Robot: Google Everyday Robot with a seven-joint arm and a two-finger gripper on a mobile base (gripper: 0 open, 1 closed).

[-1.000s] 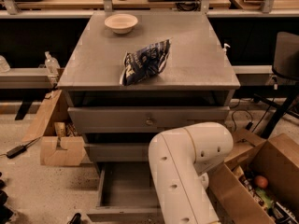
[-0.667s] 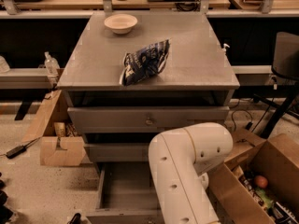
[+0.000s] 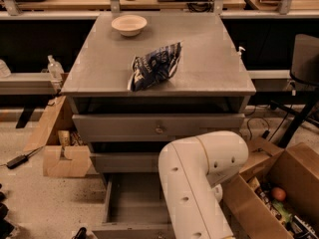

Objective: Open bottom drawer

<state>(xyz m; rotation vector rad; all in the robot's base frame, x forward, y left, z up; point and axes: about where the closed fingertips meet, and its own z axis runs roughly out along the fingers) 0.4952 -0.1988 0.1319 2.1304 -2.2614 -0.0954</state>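
The bottom drawer (image 3: 134, 203) is sitting pulled out toward the near side. The white arm (image 3: 199, 178) is hiding the jaws, seemingly low by its front, so their state I cannot tell.

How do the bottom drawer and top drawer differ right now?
The bottom drawer is pulled out, its tray interior showing; the top drawer is shut. The top drawer's knob shows; the bottom drawer's is not visible. Both are grey. The gripper is out of view, past the white arm.

White arm (image 3: 199, 178) bent at elbow, tool out of view
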